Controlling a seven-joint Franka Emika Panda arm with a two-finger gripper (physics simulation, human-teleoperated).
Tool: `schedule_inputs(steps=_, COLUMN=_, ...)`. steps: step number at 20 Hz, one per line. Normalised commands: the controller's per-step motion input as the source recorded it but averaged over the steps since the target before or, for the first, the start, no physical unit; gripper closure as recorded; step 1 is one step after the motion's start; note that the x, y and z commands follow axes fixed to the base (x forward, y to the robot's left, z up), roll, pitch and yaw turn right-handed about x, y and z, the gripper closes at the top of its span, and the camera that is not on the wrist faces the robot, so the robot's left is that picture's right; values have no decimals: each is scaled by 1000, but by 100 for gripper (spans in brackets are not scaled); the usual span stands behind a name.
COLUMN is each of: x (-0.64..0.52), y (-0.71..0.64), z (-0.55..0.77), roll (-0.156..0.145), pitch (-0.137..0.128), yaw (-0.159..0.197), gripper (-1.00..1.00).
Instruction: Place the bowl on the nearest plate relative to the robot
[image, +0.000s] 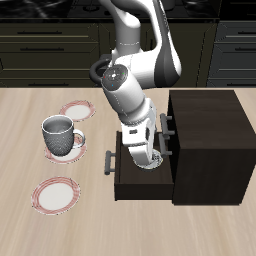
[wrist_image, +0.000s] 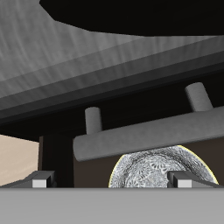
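The bowl (wrist_image: 162, 171), white with a grey-blue speckled inside, lies in the open drawer (image: 138, 182) of the dark cabinet. My gripper (image: 145, 160) reaches down into that drawer. In the wrist view the gripper (wrist_image: 112, 181) is open, with one fingertip (wrist_image: 184, 181) over the bowl's inside and the other outside its rim. In the exterior view my hand hides most of the bowl. Three red-rimmed plates lie on the table: one farther back, closer to the robot's base (image: 76, 109), one under the mug, and one near the table's front edge (image: 57, 194).
A grey handled mug (image: 60, 135) stands on a red-rimmed white plate (image: 68, 152) between the two other plates. The dark cabinet (image: 208, 140) stands beside the drawer, whose handle (image: 108, 160) sticks out toward the mug. A closed drawer front with a bar handle (wrist_image: 144, 133) is close above the bowl.
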Motion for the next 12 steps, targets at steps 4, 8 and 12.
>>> schedule_inputs(steps=4, x=-263, y=154, z=-338, roll=-1, pitch=39, yaw=-56, gripper=-100)
schedule_inputs(steps=8, x=-198, y=-59, z=-556, roll=-17, pitch=63, yaw=9, gripper=-100)
schedule_inputs(steps=12, x=-4, y=-493, z=-732, roll=-111, pitch=131, yaw=-31, gripper=-100)
